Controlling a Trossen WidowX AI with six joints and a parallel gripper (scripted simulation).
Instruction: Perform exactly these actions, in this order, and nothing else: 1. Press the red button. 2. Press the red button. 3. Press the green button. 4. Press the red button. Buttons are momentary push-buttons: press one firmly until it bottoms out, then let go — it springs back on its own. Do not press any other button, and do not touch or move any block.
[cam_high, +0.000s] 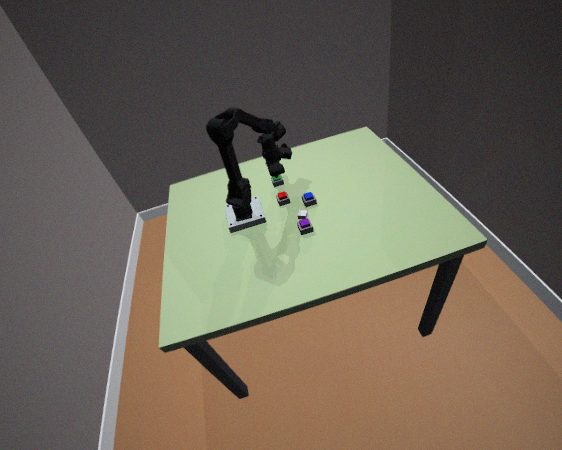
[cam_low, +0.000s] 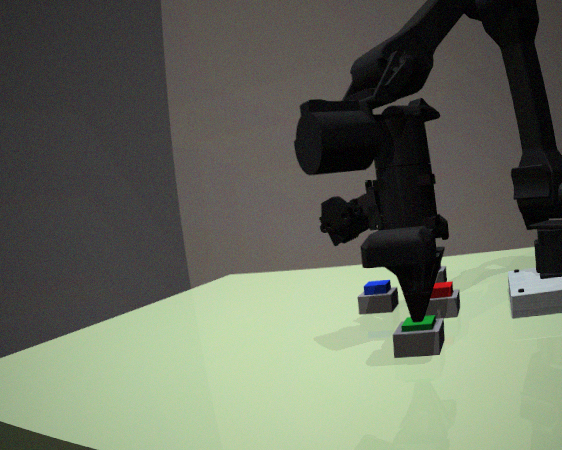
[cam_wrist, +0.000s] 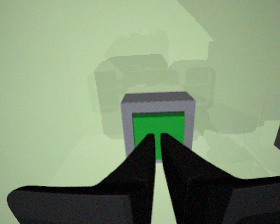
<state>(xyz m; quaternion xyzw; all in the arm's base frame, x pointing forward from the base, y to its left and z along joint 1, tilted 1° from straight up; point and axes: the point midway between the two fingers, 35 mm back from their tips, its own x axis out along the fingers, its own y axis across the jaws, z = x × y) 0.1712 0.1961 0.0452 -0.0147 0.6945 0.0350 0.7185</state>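
Observation:
The green button (cam_high: 277, 183) (cam_low: 410, 326) (cam_wrist: 145, 122) sits in a grey housing on the table, the farthest back of the buttons in the top view. My gripper (cam_high: 276, 173) (cam_low: 417, 319) (cam_wrist: 157, 139) points down with its fingers shut, only a thin gap between the tips. The tips are on the green cap, near its middle. The cap still shows above the housing rim; whether it is at its bottom I cannot tell. The red button (cam_high: 282, 195) (cam_low: 444, 289) is up and untouched, partly hidden behind the finger in the exterior view.
A blue button (cam_high: 308, 195) (cam_low: 377, 287) stands beyond the red one. A purple button (cam_high: 304, 223) stands nearer the front in the top view, with a small white block (cam_high: 302, 214) close behind it. The arm's base plate (cam_high: 229, 220) (cam_low: 522, 305) is beside the buttons.

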